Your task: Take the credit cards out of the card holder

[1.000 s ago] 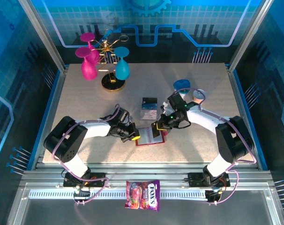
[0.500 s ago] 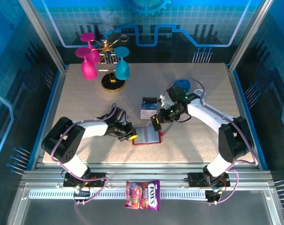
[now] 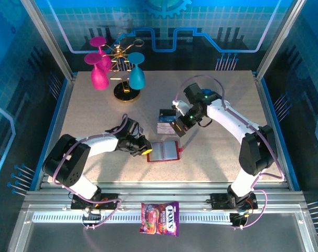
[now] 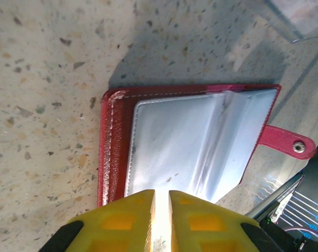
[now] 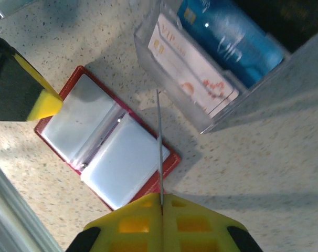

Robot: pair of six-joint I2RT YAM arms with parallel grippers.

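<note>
The red card holder [image 3: 165,151] [image 4: 190,142] [image 5: 106,152] lies open and flat on the table, its greyish plastic pockets facing up. My left gripper [image 3: 146,152] [image 4: 160,193] sits at its left edge, the yellow fingers parted by a narrow gap with nothing between them. Above and behind the holder, my right gripper [image 3: 179,129] [image 5: 160,195] is shut on a thin credit card [image 5: 160,136], seen edge-on. Right behind it stands a clear box [image 3: 167,122] [image 5: 211,121] with a blue card [image 5: 232,37] and a whitish-pink card [image 5: 195,73] in it.
A gold rack [image 3: 125,89] with pink and teal goblets stands at the back left. A colourful candy bag [image 3: 160,218] lies on the front rail, off the table. The right arm arches over the back right of the table.
My right gripper has risen from the card holder with a card and moved back toward the clear box. The left fingers have parted slightly and the holder now lies flat.
</note>
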